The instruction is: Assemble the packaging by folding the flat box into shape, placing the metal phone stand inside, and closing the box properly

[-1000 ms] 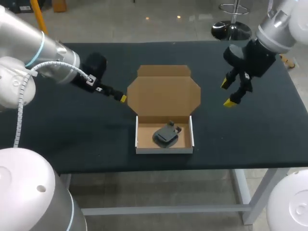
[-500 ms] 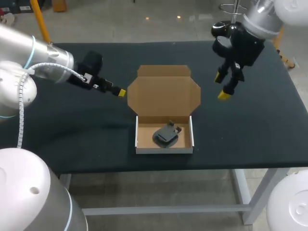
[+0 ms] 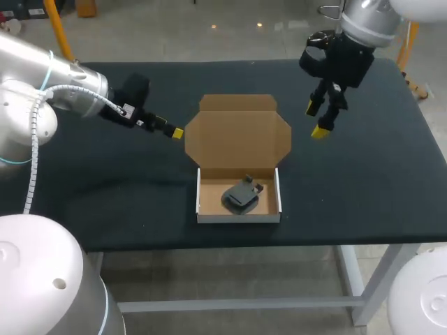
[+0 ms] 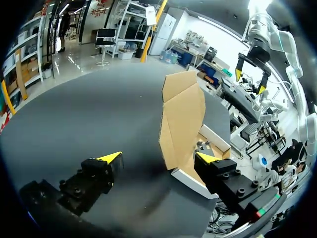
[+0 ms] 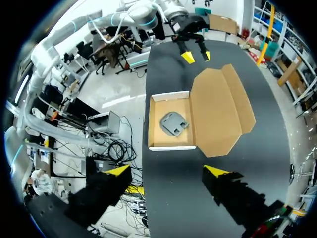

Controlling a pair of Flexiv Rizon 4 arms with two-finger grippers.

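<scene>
Metal stand inside open box

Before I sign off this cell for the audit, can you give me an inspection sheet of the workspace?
Surface: black table, flat, no spills seen.
Job's things: box folded into shape, its lid open and lying back; phone stand inside the box.
Clutter: nothing seen.
Grippers: left gripper at the lid's left edge, fingers open, contact cannot be told; right gripper above the table to the right of the lid, fingers open, holding nothing.
Cables: pale hose running along the left arm, off the table.
Surroundings: nothing seen reaching over the table.
</scene>
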